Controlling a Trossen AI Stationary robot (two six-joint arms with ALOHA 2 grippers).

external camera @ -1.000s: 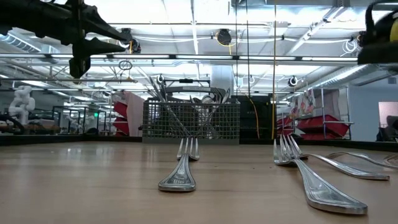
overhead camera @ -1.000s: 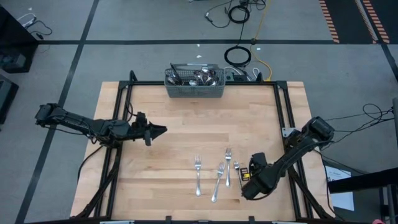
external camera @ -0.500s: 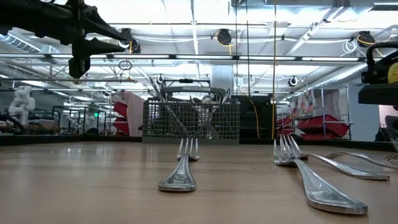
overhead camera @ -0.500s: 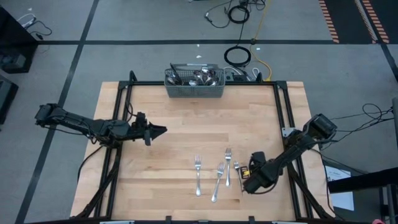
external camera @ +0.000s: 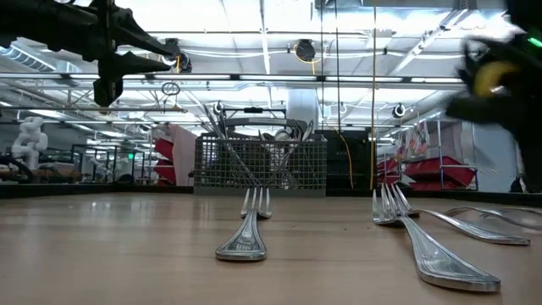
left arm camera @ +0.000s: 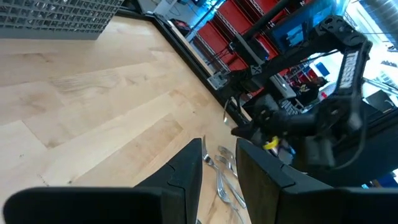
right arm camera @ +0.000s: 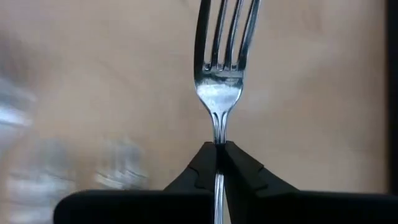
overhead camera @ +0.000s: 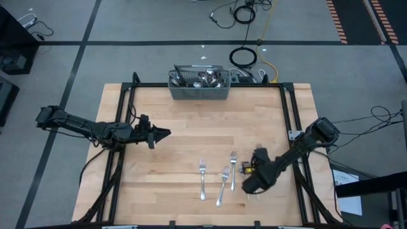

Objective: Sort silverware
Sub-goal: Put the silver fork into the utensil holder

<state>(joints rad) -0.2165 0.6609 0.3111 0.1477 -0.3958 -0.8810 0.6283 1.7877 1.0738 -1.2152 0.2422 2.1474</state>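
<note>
I see a fork [right arm camera: 219, 81] clamped by its neck between my right gripper [right arm camera: 219, 163] fingers, tines pointing away from the wrist camera over bare wood. In the high view that gripper [overhead camera: 250, 183] sits low and right of centre on the table [overhead camera: 172, 127], just beside three forks lying in a loose row: one fork [overhead camera: 202, 178] at lower centre, a second [overhead camera: 222, 185] slanted next to it, and a third [overhead camera: 233, 169] nearest the gripper. More silverware [overhead camera: 205, 78] stands in the mesh basket [overhead camera: 198, 93] at the table's top edge, centre of the frame. My left gripper [overhead camera: 160, 133] hangs at middle left, well apart from the forks, fingers [left arm camera: 186, 171] slightly parted and holding nothing.
</note>
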